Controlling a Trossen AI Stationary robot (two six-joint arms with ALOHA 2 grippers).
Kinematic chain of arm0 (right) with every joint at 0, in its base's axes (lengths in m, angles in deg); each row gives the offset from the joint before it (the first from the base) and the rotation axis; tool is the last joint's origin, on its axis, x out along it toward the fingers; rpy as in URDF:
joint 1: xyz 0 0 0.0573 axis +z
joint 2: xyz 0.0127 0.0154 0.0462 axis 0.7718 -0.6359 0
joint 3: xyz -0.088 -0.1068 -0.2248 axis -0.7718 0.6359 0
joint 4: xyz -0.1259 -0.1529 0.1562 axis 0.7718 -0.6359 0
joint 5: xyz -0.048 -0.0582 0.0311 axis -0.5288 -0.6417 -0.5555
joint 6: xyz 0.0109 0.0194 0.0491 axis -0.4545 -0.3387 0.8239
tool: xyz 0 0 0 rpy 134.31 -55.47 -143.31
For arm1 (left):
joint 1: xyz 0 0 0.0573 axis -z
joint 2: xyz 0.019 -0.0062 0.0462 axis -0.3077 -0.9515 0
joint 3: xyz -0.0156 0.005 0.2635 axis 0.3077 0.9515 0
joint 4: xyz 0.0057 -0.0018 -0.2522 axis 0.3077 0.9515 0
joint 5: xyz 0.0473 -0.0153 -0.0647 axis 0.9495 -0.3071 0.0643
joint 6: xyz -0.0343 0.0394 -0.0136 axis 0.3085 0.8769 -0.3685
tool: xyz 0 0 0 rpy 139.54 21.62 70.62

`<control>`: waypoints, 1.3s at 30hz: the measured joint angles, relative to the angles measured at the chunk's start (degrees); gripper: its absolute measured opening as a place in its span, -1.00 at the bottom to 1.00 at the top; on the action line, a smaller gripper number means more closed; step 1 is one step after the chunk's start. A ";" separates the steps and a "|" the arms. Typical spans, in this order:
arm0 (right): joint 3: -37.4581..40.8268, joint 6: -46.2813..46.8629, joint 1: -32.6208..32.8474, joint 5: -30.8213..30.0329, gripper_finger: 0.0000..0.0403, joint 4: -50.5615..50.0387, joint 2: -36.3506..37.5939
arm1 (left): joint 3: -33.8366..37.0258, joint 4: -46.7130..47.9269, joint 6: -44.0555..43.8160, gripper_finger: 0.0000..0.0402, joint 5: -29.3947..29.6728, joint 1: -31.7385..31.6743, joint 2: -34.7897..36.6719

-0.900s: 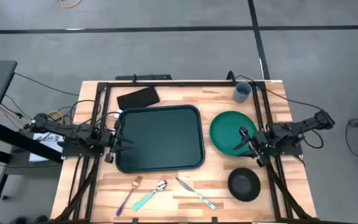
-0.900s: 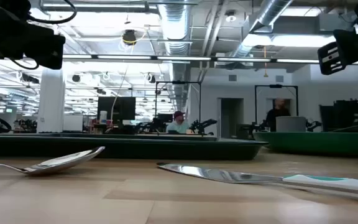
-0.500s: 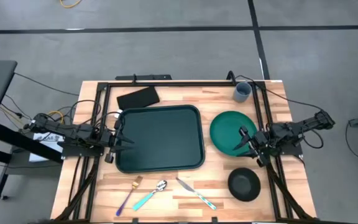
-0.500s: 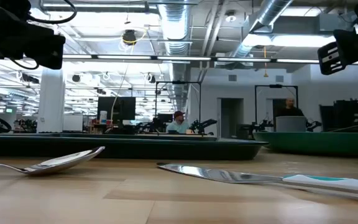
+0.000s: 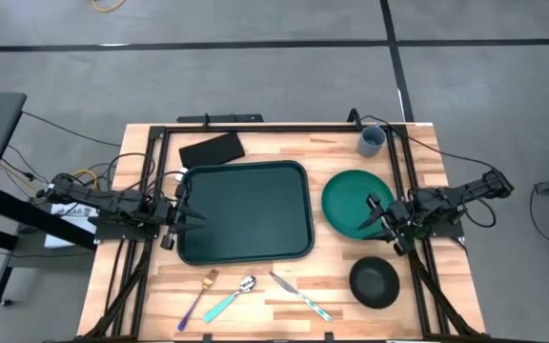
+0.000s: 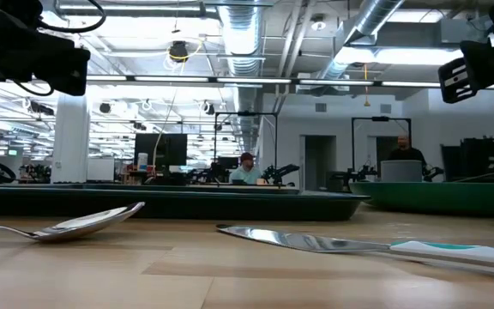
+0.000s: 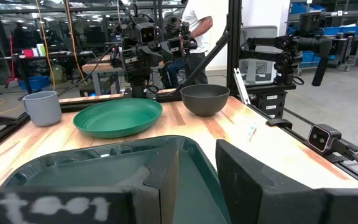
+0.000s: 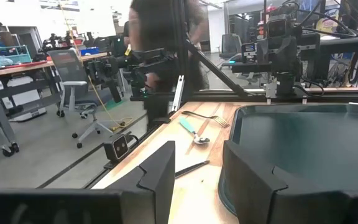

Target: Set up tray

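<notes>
The large dark green tray (image 5: pixel 246 211) lies flat on the table's middle; it also shows in the left wrist view (image 7: pixel 104 168) and the right wrist view (image 8: pixel 303 149). My left gripper (image 5: pixel 187 215) is open over the tray's left rim, touching nothing. My right gripper (image 5: pixel 375 217) is open over the right part of the round green plate (image 5: pixel 355 200), touching nothing.
A flat black rectangle (image 5: pixel 212 150) lies behind the tray. A grey cup (image 5: pixel 371 140) stands at the far right. A black bowl (image 5: pixel 374 282) sits at the near right. A fork (image 5: pixel 198 293), a spoon (image 5: pixel 232 297) and a knife (image 5: pixel 300 296) lie near the front edge.
</notes>
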 joint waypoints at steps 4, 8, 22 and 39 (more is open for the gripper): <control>0.00 0.00 0.00 -0.01 -0.37 0.01 0.00 | 0.00 0.01 0.00 -0.51 -0.01 0.01 -0.01; -0.02 0.00 0.00 -0.02 -0.37 0.00 -0.02 | 0.00 0.01 0.00 -0.51 -0.01 0.02 0.00; -0.01 0.00 0.00 0.00 -0.37 0.01 0.00 | 0.00 0.00 0.00 -0.51 0.01 0.00 0.00; -0.01 0.00 0.00 -0.01 -0.37 0.02 -0.02 | 0.00 0.03 -19.60 -0.51 -0.62 0.04 -0.01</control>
